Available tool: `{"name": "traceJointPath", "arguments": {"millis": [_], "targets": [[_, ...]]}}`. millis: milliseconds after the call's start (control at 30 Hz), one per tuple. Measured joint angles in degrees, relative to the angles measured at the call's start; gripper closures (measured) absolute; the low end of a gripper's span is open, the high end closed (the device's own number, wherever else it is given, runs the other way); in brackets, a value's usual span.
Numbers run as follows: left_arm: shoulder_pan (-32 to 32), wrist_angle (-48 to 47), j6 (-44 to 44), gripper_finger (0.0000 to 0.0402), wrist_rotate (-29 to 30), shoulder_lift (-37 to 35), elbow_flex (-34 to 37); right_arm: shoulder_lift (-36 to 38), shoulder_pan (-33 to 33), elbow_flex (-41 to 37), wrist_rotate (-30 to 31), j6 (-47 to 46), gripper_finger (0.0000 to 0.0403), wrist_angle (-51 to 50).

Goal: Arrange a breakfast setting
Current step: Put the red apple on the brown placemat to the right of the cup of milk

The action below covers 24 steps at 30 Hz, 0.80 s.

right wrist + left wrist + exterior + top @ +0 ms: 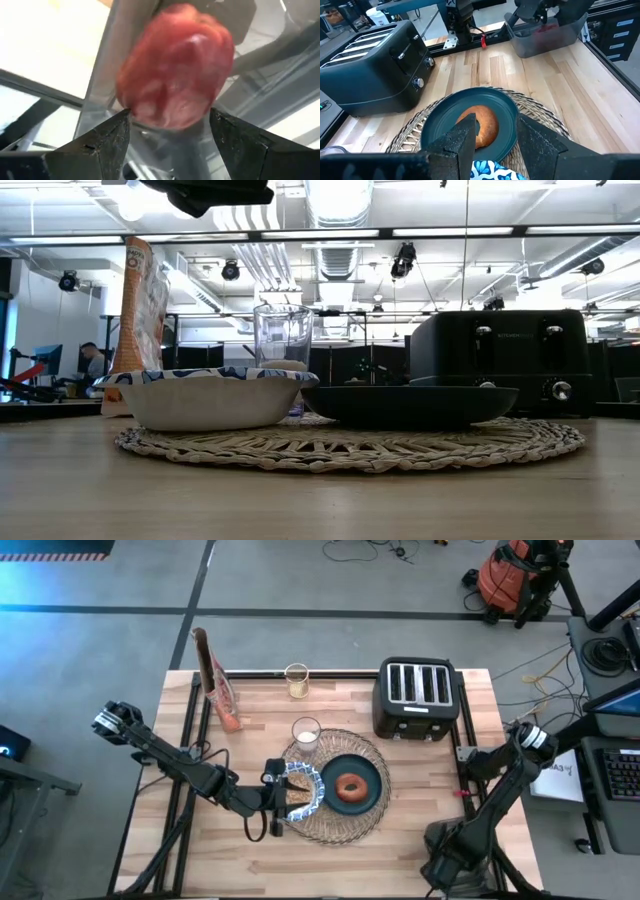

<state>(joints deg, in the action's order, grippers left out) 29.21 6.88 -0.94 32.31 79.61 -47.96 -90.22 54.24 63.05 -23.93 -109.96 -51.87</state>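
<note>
A round woven placemat (335, 828) lies mid-table and carries three things. A dark teal plate (370, 768) holds a browned bagel (350, 787). A blue-and-white bowl (205, 395) rests on its base. A clear glass (306, 735) stands at the mat's far edge. My left gripper (497, 127) hangs open above the bowl, touching nothing. My right gripper (170, 112) is over the table's near right corner, inside a clear bin (555, 37), with a small red fruit (175, 65) between its fingers. My right gripper pinches the red fruit between its two fingers, which sit on the opposite sides of its nearer part (134, 106). The fruit reaches only to the fingers' free ends and bulges out beyond them. The fingers slant steeply down into the bin. Whether the fruit is off the bin's floor, I cannot tell.
A black four-slot toaster (417, 698) stands at the far right of the table. A cereal bag (215, 680) stands at the far left, with a second small glass (296, 680) beside it. Bare wood lies along the near edge and left of the mat.
</note>
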Motion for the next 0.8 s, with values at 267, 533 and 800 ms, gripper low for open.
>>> {"name": "traceJointPath", "arguments": {"millis": [267, 533, 800], "targets": [[0.0, -0.2, 0.0, 0.0278, 0.0, 0.0, 0.0, -0.5, -0.6, -0.3, 7.4, 1.1, 0.0145, 0.3], [0.0, -0.1, -0.2, 0.0278, 0.0, 0.0, 0.0, -0.1, -1.1, -0.3, 7.0, 1.0, 0.0145, 0.3], [0.0, -0.1, -0.2, 0.0278, 0.0, 0.0, 0.0, 1.5, -1.2, 1.3, 4.5, -0.7, 0.0145, 0.1]]}}
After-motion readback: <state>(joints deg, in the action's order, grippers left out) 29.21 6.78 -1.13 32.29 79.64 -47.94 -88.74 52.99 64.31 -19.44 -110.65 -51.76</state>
